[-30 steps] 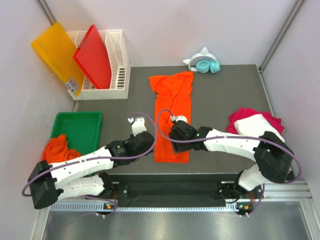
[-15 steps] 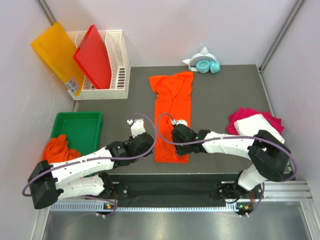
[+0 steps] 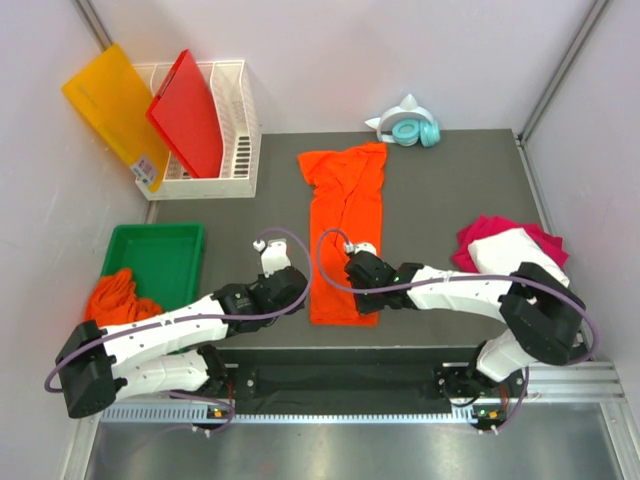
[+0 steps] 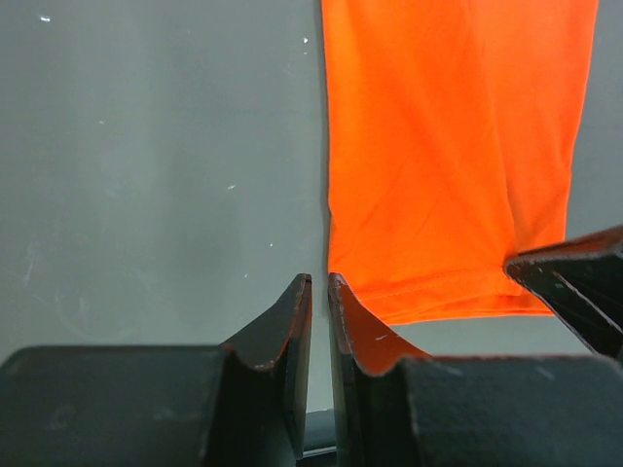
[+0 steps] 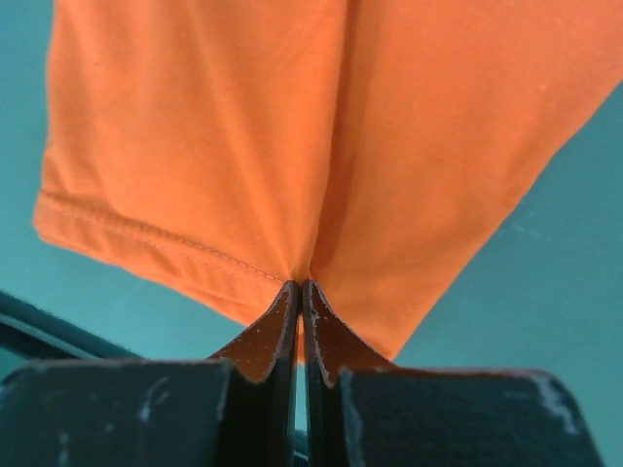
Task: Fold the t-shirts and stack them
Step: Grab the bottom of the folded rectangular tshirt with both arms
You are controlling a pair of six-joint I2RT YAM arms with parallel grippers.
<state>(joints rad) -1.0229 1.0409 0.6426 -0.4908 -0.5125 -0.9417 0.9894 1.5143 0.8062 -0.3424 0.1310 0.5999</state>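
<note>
Right hand [image 5: 300,284] has pinched t-shirt [image 5: 243,126] on grey table [image 3: 450,190].

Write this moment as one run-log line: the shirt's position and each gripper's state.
orange t-shirt: lying stretched out lengthwise | left gripper: nearly closed at its near-left corner, grip unclear | right gripper: shut on its near hem

The white-and-black left arm [image 3: 150,340] extends forward and inward with its forearm low. The left gripper [image 4: 319,282] has its fingers nearly together, with a thin slit between them. The right arm [image 3: 460,285] extends inward toward the left arm. The right gripper [image 5: 300,288] is fully closed, pinching the hem of the bright orange cloth t-shirt [image 5: 195,146].
</note>
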